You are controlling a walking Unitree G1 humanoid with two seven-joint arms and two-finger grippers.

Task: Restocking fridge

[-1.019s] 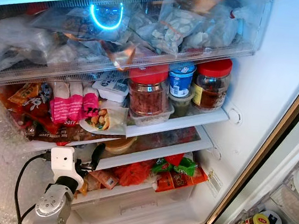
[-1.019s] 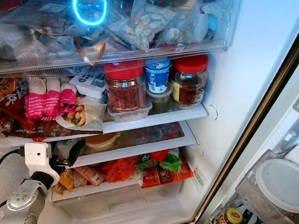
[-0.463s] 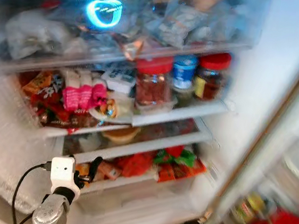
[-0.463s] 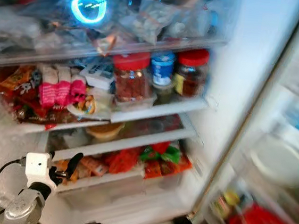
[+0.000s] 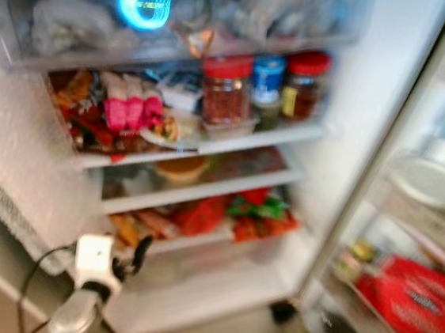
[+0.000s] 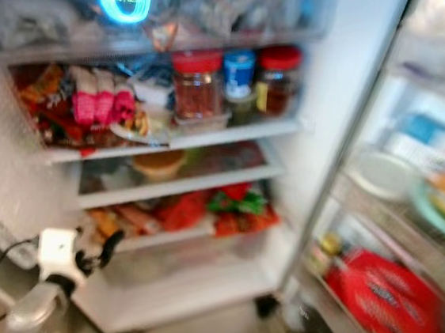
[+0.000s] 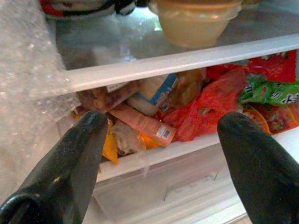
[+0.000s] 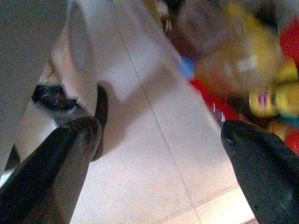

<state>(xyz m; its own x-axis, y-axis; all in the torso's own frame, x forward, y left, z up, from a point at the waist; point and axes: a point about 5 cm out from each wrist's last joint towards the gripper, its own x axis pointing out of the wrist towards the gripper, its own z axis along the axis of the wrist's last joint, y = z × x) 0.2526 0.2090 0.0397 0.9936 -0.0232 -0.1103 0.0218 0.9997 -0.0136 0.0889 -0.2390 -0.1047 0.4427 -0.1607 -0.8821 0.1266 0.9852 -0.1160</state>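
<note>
Fridge (image 5: 356, 109) open, shelves crammed. Left gripper (image 7: 159, 158) spread wide, empty, facing bottom-shelf snack packets (image 7: 145, 123). Right gripper (image 8: 159, 158) spread, empty, over floor. Packets look light, soft, crinkly, slippery; pinch across flat middle, gently.

Bubble wrap (image 7: 28, 70) is hanging just beside the L gripper (image 7: 163, 119), on its L-finger side, w/ the sheet's lower edge drooping near that fingertip. A blue ring of light (image 5: 144, 7) is glowing well above the same gripper. Pale tiled floor (image 8: 140, 186) is lying beyond the R gripper (image 8: 161, 128), btw its fingers.
</note>
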